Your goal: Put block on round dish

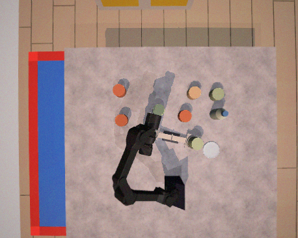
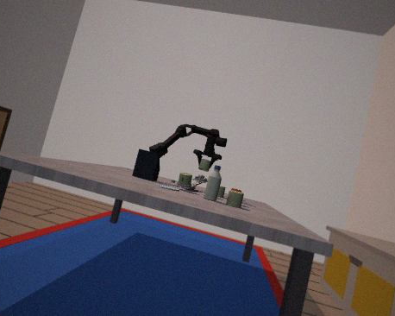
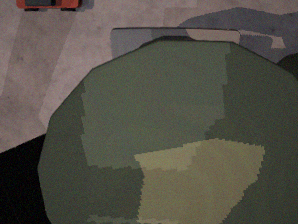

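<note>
My gripper (image 2: pixel 205 162) is shut on a green cup (image 2: pixel 204 165) (image 3: pixel 150 115) and holds it upright in the air above the balance's left end. The cup fills most of the wrist view; in the top view the arm hides it. The balance's pale beam (image 1: pixel 179 138) runs right to the other green cup (image 1: pixel 196 143) (image 2: pixel 185 180), which stands on its right end. The white round dish (image 1: pixel 211 149) (image 2: pixel 169 187) lies just right of that cup, with no cup above it. No block can be made out; the arm and held cup cover the left end.
A green cylinder (image 1: pixel 158 110) stands just behind the arm. Two orange cylinders (image 1: pixel 119 90) (image 1: pixel 121 120) stand at left. An orange one (image 1: pixel 185 116), a tan one (image 1: pixel 194 92), a light green one (image 1: pixel 216 93) and a blue-capped bottle (image 1: pixel 219 114) (image 2: pixel 212 186) stand at right.
</note>
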